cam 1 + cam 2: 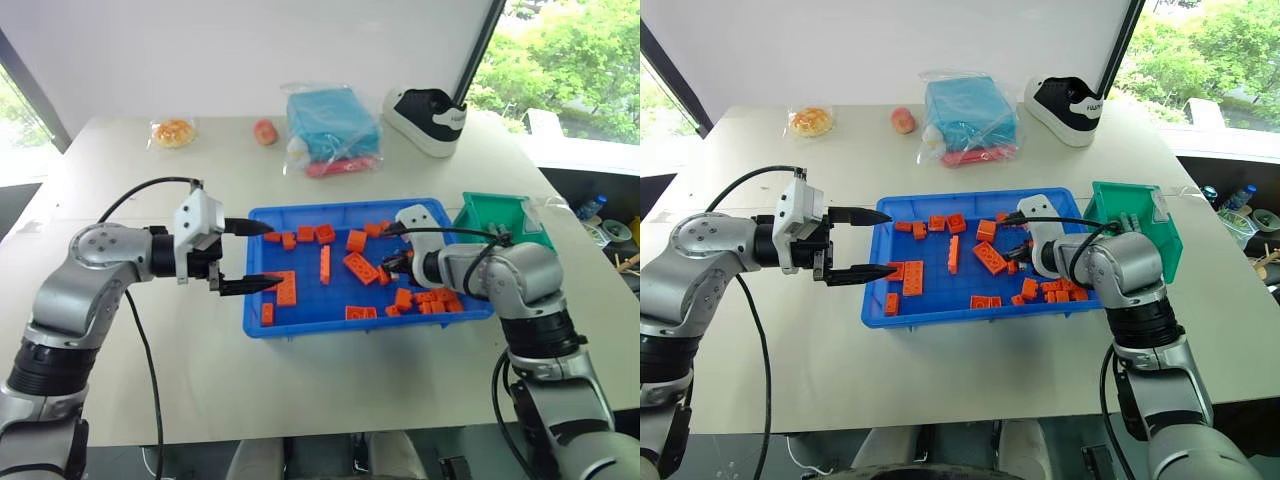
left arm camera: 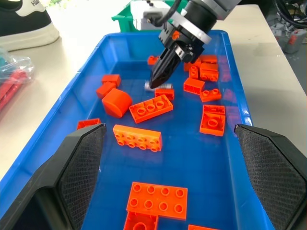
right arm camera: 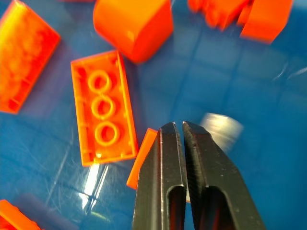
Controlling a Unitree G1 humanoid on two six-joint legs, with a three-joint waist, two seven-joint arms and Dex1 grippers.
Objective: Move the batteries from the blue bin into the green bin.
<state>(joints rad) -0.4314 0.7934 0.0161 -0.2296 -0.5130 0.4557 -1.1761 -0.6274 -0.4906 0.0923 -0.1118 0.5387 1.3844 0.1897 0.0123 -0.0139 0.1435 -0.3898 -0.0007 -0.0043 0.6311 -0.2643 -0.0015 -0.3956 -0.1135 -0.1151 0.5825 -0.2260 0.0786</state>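
We see the right gripper (image 3: 182, 132) down in the blue bin (image 1: 262, 322) with its jaws pressed together on nothing, tips just beside a battery (image 3: 221, 128) that lies loose on the bin floor next to them, not between them. In the left wrist view the same silvery battery sits at the tip of the right jaws, among orange bricks (image 2: 150, 107). The left gripper (image 1: 258, 256) hovers at the blue bin's left rim, jaws spread wide, one finger above the rim and one lower, holding nothing. Risk as we judge it: the jaws closed beside the cylinder, so a lift from here would come up empty; the closed tips could also nudge the battery so it rolls under a brick, or pinch the orange brick edge right below the fingers instead. Reopening and re-centring over the cylinder looks necessary. Containers: the blue bin holds many orange bricks scattered across its floor, a cluster at its right end, plus this one battery; we cannot make out other batteries. The green bin (image 1: 487, 213) stands touching or just beside the blue bin's right far corner on the counter (image 1: 150, 380); its contents we cannot tell.
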